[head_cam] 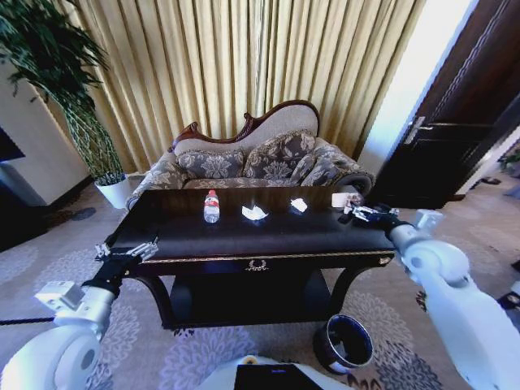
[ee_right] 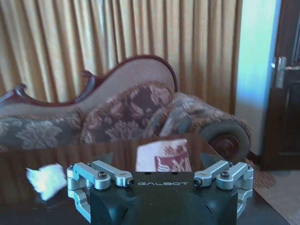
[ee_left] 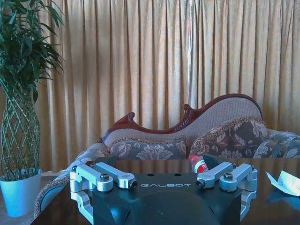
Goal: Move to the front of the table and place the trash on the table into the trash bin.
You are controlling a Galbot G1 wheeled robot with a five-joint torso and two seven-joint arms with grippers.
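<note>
The dark glossy table (head_cam: 268,240) stands right before me. On its top a clear bottle (head_cam: 211,206) with a red-and-white label stands upright left of centre, and two crumpled white papers (head_cam: 254,213) (head_cam: 299,205) lie to its right. A white paper bag with red print (head_cam: 340,199) lies near the right end. My right gripper (head_cam: 366,213) hovers open just beside that bag (ee_right: 163,157), which sits ahead between the fingers, untouched. My left gripper (head_cam: 130,252) is open at the table's front left corner, with the bottle (ee_left: 199,165) ahead of it. The dark round trash bin (head_cam: 344,343) sits on the carpet at the front right.
A patterned sofa (head_cam: 252,162) stands close behind the table, with gold curtains beyond. A tall plant in a white pot (head_cam: 115,191) is at the back left and a dark door (head_cam: 455,122) at the right. Patterned carpet lies around the table.
</note>
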